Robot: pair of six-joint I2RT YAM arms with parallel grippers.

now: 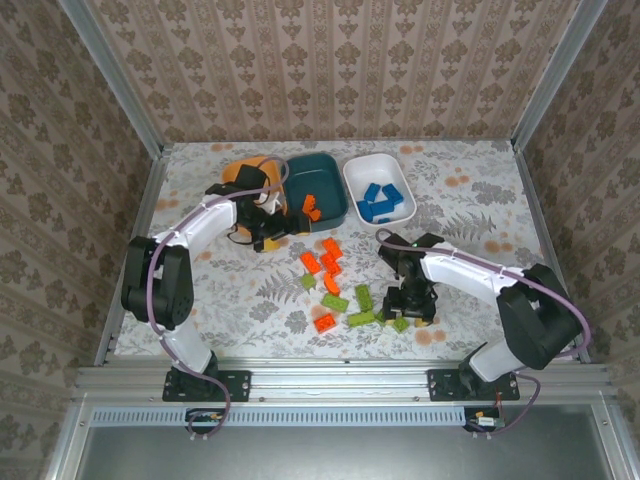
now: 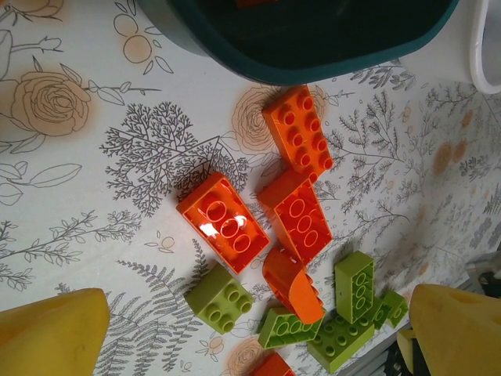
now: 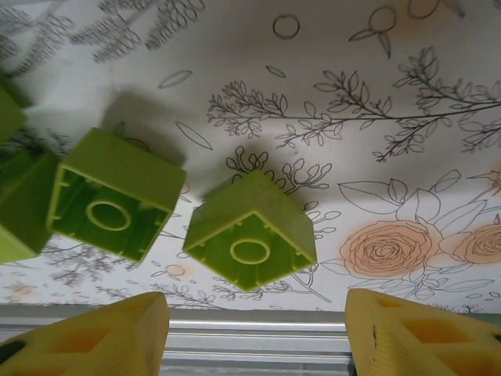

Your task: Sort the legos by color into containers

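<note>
Hand R (image 3: 256, 312) closing over green lego (image 3: 250, 231); hand L (image 2: 257, 307) released nr teal bowl (image 2: 313, 39).

Orange and lime legos (image 1: 310, 262) loose near bowls (image 1: 322, 178)

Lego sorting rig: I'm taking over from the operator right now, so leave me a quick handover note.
Left gripper: open, empty, beside the teal bowl.
Right gripper: closing, empty, by two lime bricks.
Done: blue bricks in the white bowl; two orange bricks in the teal bowl.
To do: orange bricks and lime bricks loose on the table.
Orange bowl partly hidden by the left arm.
</note>
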